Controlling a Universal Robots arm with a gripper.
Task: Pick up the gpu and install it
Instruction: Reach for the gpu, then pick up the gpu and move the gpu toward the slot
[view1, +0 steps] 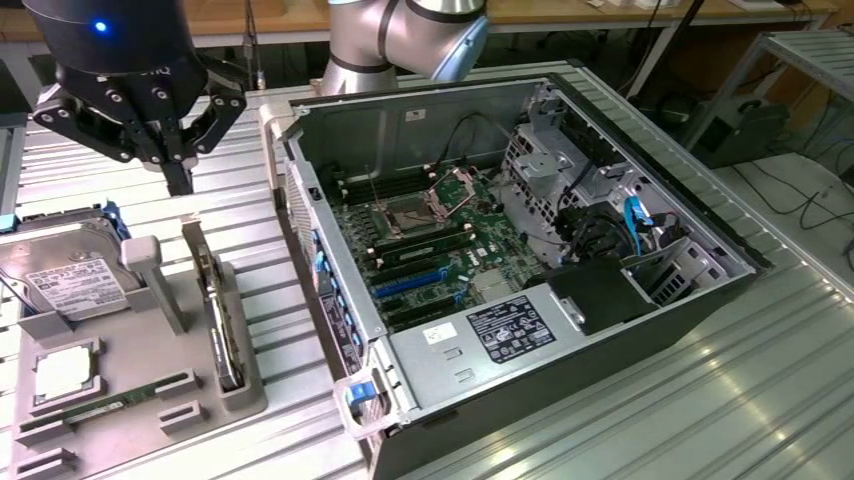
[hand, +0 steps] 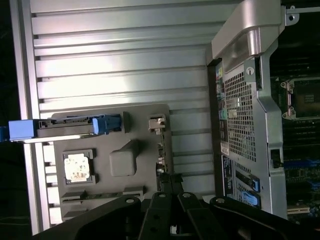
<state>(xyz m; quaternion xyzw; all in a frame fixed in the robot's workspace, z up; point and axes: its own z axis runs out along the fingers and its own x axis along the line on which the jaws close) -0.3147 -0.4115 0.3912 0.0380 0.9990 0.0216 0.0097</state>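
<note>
The gpu (view1: 218, 318) stands on its thin edge in a slot of the grey parts holder (view1: 134, 350), its silver bracket toward the far end. My black gripper (view1: 178, 183) hangs high above the holder, over the gpu, fingers shut together and holding nothing. From the wrist, the gpu (hand: 160, 152) appears edge-on along the holder's side, with its bracket (hand: 156, 123) at one end. The gripper (hand: 170, 192) is above the card's other end. The open computer case (view1: 534, 250) lies beside the holder, its motherboard (view1: 427, 250) exposed.
The holder also carries a silver hard drive (view1: 67, 280) with a white label, a CPU (view1: 60, 370) and a green memory stick (view1: 114, 405). The case wall (hand: 245, 100) stands close to the holder. Ribbed metal table (view1: 240, 190) lies between them.
</note>
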